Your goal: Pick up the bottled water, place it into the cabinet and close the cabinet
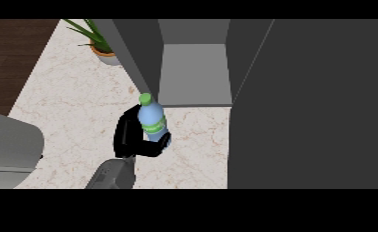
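Our black left hand [133, 138] grips the upright clear green-capped water bottle [152, 121], just before the open grey cabinet [193, 76].

Bottled water [152, 121]: pale blue translucent body, bright green cap, green band label with a thin white stripe. Hand [131, 137] on it black, forearm [112, 175] grey. Cabinet [295, 101] dark grey, inside shelf [193, 76] lighter grey. Counter [74, 111] cream marble with thin reddish-brown veins. Plant [92, 33] green spiky leaves, pot [107, 56] grey with orange-tan rim. Floor [22, 51] dark brown wood. Grey rounded object [16, 148] at left edge.
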Robot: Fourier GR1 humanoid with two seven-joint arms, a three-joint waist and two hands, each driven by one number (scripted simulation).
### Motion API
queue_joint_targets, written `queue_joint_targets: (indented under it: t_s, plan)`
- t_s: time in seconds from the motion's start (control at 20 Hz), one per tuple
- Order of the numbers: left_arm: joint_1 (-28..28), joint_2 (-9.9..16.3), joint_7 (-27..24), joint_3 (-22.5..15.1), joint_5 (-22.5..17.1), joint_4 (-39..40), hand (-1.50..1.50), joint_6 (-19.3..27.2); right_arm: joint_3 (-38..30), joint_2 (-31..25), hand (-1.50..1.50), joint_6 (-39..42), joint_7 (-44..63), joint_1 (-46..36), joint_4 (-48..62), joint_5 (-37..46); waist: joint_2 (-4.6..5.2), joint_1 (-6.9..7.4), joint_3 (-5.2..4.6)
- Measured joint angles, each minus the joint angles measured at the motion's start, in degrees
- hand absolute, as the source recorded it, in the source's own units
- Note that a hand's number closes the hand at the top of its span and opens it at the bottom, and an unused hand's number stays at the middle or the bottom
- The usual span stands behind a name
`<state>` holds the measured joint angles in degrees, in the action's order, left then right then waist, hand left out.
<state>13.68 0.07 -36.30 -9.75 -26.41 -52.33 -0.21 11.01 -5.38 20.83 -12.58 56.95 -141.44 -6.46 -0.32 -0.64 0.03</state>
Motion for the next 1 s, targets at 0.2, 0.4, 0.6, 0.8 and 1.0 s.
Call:
queue_joint_targets:
  t_s: [0.2,0.4,0.6,0.8,1.0]
  plan:
    - [3.2,0.0,3.4,-3.7,1.2,-4.5,1.5,8.1,-0.9,-0.2,-1.5,0.2,0.2,-0.5,0.0,-0.2,0.09,0.02,0.0]
    - [7.2,-0.1,6.4,-8.8,0.8,-7.1,1.5,16.1,-2.3,-0.5,-1.5,1.3,-1.1,0.5,0.0,-0.7,0.11,-0.47,-0.01]
    - [13.1,-0.1,9.1,-11.3,-0.6,-5.8,1.5,21.7,-3.8,-0.3,-1.5,1.7,-1.7,-0.1,0.4,-0.9,0.24,-0.73,-0.03]
    - [20.8,-0.1,13.4,-12.1,-0.2,-2.8,1.5,27.0,-3.0,0.5,-1.5,1.3,-1.1,-0.9,0.4,-1.0,0.36,-0.88,-0.04]
    - [27.5,-0.1,16.4,-13.2,-1.5,1.8,1.5,32.2,-4.6,0.2,-1.5,1.9,-1.3,-2.0,1.1,-1.3,0.48,-1.27,-0.03]
